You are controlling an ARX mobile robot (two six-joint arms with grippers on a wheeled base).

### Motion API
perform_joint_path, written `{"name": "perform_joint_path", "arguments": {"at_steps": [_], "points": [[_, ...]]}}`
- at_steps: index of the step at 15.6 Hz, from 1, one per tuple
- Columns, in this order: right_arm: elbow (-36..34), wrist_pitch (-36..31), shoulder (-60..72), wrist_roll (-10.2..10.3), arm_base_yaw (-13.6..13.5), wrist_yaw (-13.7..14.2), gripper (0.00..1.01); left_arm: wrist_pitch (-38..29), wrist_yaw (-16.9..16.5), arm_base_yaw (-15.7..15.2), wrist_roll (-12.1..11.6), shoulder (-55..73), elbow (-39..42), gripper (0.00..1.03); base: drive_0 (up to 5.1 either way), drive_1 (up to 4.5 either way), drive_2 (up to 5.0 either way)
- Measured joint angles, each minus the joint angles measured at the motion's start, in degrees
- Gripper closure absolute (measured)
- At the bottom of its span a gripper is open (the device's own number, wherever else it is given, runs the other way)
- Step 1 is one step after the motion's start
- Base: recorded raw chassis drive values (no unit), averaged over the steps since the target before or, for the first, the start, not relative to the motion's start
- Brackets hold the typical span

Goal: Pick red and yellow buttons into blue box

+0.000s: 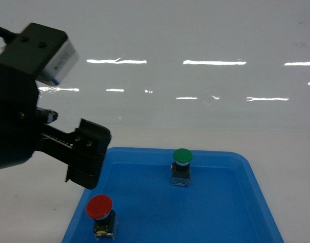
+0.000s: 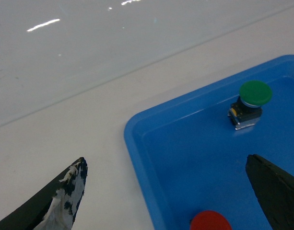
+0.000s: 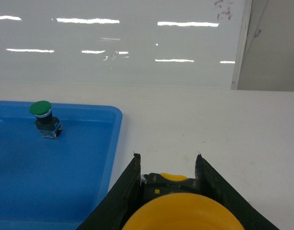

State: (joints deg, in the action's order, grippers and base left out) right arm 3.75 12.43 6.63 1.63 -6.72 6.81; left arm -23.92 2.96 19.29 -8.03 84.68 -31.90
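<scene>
Right gripper (image 3: 168, 184) grips the yellow button (image 3: 182, 213); open left gripper (image 2: 166, 191) hovers just above the red button (image 2: 210, 221); neither boxed yet

Two buttons (image 1: 100, 216) in tray (image 1: 235, 212) — one behind.

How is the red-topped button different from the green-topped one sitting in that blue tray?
The red button has a red cap, the green button a green one. The red button stands near the tray's front left corner, just below the left gripper with its open jaws; the green button stands toward the back with nothing near it. In the head view the red cap looks larger, perhaps only because it is closer. Both stand upright, mushroom caps on dark blocky bodies.
</scene>
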Motion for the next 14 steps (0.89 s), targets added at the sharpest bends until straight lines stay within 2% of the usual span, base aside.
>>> {"name": "perform_joint_path", "arguments": {"at_steps": [3, 6, 9, 11, 13, 14], "points": [[0.0, 0.0, 0.0, 0.0, 0.0, 0.0, 0.71, 3.0, 1.2, 3.4, -1.1, 6.7, -5.5, 0.05, 0.0, 0.00, 0.0], [0.0, 0.0, 0.0, 0.0, 0.0, 0.0, 0.71, 4.3, 7.6, 5.8, -2.6, 15.8, -11.2, 0.05, 0.0, 0.00, 0.0], [0.0, 0.0, 0.0, 0.0, 0.0, 0.0, 0.71, 4.6, 13.6, 5.5, -2.0, 22.5, -14.4, 0.05, 0.0, 0.00, 0.0], [0.0, 0.0, 0.0, 0.0, 0.0, 0.0, 0.71, 7.4, 14.8, 5.2, 1.2, 23.7, -13.9, 0.05, 0.0, 0.00, 0.0], [0.0, 0.0, 0.0, 0.0, 0.0, 0.0, 0.71, 9.1, 15.6, 5.2, 6.5, 23.3, -12.6, 0.05, 0.0, 0.00, 0.0], [0.0, 0.0, 0.0, 0.0, 0.0, 0.0, 0.71, 10.2, 15.0, 5.4, 8.8, 23.1, -12.0, 0.05, 0.0, 0.00, 0.0]]}}
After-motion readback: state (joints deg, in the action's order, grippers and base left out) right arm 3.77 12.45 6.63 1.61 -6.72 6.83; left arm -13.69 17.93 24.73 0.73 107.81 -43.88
